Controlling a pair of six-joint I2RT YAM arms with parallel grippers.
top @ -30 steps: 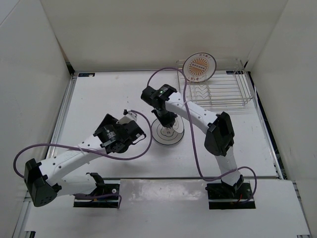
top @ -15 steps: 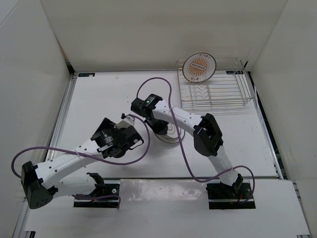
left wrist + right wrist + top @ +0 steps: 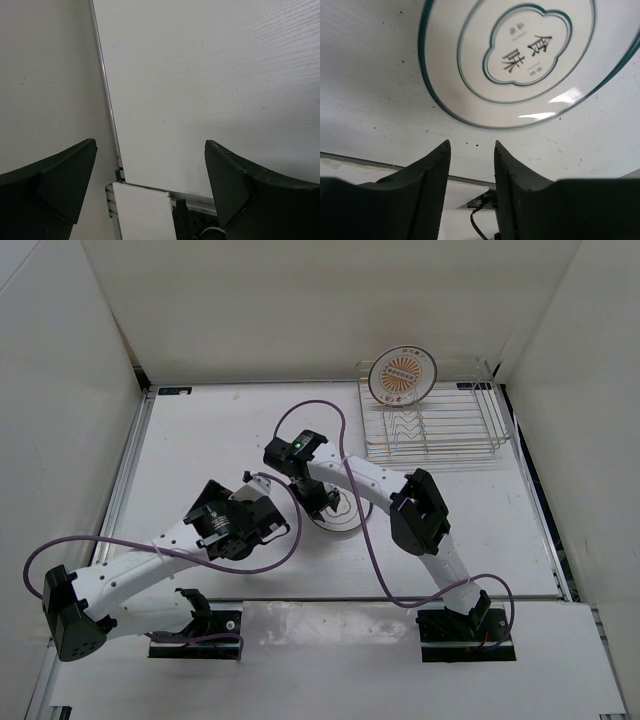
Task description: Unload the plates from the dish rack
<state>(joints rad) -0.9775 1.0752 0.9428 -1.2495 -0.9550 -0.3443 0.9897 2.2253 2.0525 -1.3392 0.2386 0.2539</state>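
On the desk (image 3: 200, 440), the dish rack (image 3: 440, 430) stood well beyond the right jaws, the sunburst plate (image 3: 400, 375) upright in it. The white plate (image 3: 515, 55) lay flat just ahead of those jaws, possibly atop another. Both pairs of jaws stood apart, empty. Set-down judged complete; next, lift clear and reach for the rack.

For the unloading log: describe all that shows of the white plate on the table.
The white plate is round and glossy, ceramic by its look, with a dark teal rim ring, a thinner ring inside and a flower outline around dark characters at the centre. It lies flat, face up, on the table, apart from the dish rack. The right arm hides part of it from above. The right claw hangs just outside its rim, slightly open, not touching it.
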